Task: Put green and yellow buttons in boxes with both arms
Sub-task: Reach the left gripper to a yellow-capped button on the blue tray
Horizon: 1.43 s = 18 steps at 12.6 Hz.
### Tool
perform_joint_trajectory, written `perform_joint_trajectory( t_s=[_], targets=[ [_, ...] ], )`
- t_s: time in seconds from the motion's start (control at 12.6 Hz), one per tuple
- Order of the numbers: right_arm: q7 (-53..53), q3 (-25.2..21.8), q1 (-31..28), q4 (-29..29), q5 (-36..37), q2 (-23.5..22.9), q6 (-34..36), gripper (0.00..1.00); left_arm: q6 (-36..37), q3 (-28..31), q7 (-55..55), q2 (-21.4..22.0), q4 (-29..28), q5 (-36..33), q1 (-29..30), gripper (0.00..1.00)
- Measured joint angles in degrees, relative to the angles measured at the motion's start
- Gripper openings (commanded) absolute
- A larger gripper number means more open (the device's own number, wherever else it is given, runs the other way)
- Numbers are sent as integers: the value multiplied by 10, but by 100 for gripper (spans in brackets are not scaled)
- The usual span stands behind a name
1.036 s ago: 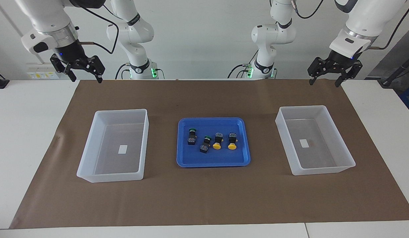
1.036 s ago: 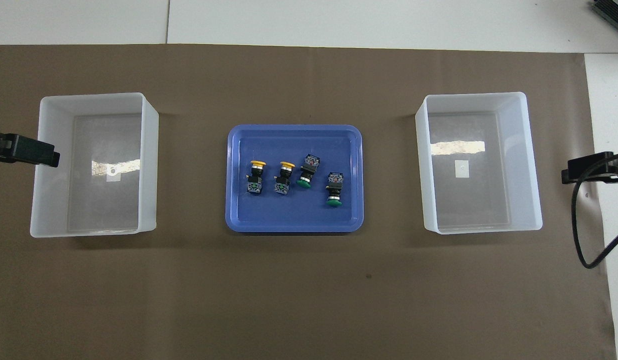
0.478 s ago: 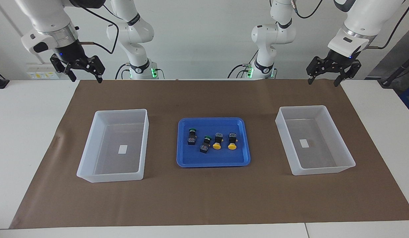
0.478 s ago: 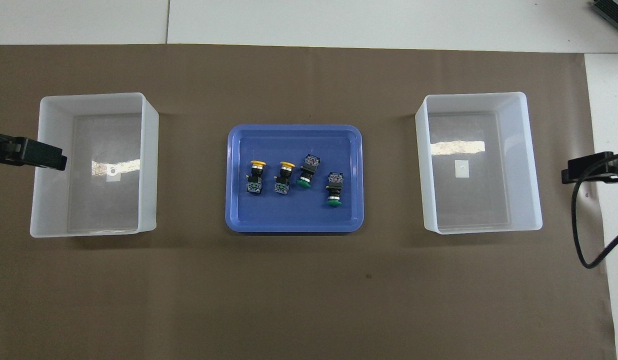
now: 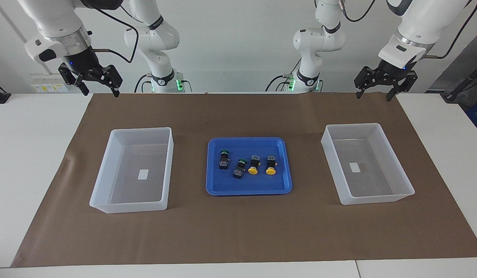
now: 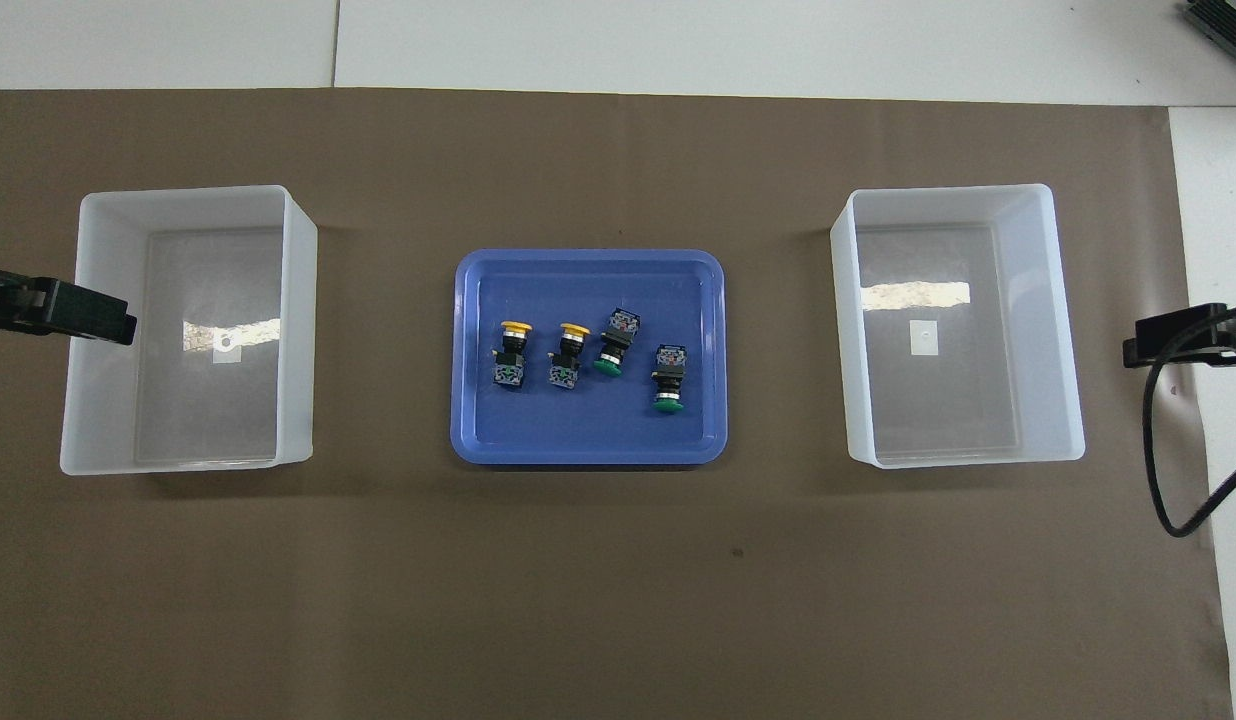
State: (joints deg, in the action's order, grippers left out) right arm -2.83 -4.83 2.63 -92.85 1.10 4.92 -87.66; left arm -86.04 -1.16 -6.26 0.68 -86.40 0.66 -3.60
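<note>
Currently both end effectors up, jaws wide, holding nothing: left end effector (image 5: 372, 95) over the mat's left end, right end effector (image 5: 100, 92) likewise at its own end. In the overhead view, blue tray (image 6: 588, 452) sits centre on the worktop. Yellow buttons (image 6: 515, 353) at its 9 o'clock, green buttons (image 6: 666, 378) at 3. Clear boxes (image 6: 296, 330) flank the tray.

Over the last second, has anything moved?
Only the left gripper: open and empty, it has edged toward the tray's end, now over the near box's rim. The right gripper waits open. All four buttons lie unmoved in the tray.
</note>
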Motion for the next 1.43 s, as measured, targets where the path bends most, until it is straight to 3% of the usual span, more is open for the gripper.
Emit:
perform_joint_trajectory(
  t_s=[0.32,0.64,0.88,1.43],
  targets=[
    [0,0,0,0,0,0,0,100,-17,-3,0,5,-16,0,-15,100],
    [0,0,0,0,0,0,0,100,-160,-6,26,42,-144,1,-90,100],
    [0,0,0,0,0,0,0,100,-265,-8,88,43,-226,1,-141,100],
    [0,0,0,0,0,0,0,100,-485,-9,173,-37,-316,1,-214,100]
  ],
)
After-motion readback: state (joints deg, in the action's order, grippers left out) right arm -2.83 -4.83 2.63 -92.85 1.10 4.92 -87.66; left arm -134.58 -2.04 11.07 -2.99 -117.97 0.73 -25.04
